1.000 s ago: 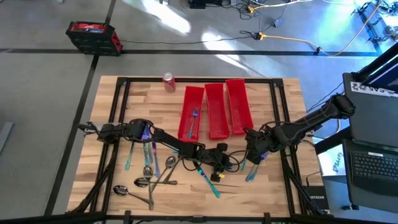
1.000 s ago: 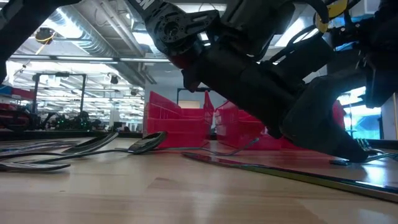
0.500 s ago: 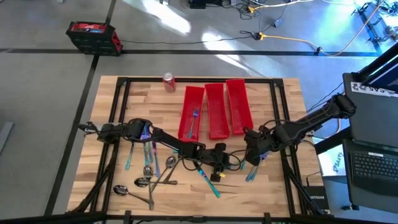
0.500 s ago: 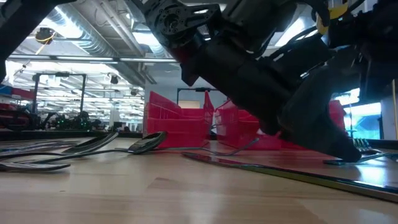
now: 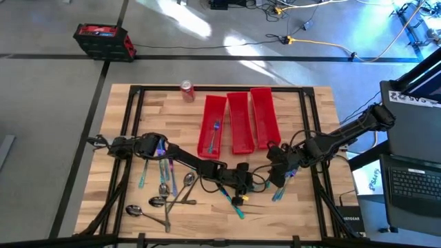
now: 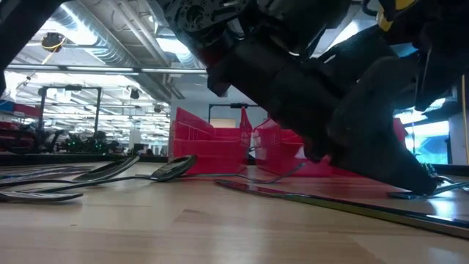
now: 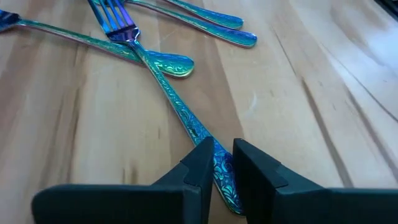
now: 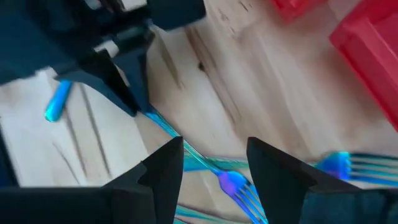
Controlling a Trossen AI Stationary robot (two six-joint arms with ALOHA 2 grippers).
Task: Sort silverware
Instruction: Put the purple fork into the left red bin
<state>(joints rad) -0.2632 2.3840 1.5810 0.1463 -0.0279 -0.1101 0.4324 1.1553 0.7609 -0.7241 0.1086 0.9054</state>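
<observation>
The silverware lies scattered on the surface (image 5: 313,107), one fork (image 7: 168,87) straddled at its handle but not yet gripped by the left tool (image 7: 222,163) near the front middle. The right tool (image 8: 214,163), fingers apart and empty, has edged nearer the left over another fork (image 8: 239,186), suggesting a pickup soon.

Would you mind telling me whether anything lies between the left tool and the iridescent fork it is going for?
Nothing visible does. The left tool already straddles the handle of the iridescent teal-blue metal fork, its fingers narrowly set on either side, flat on the wooden table.
</observation>
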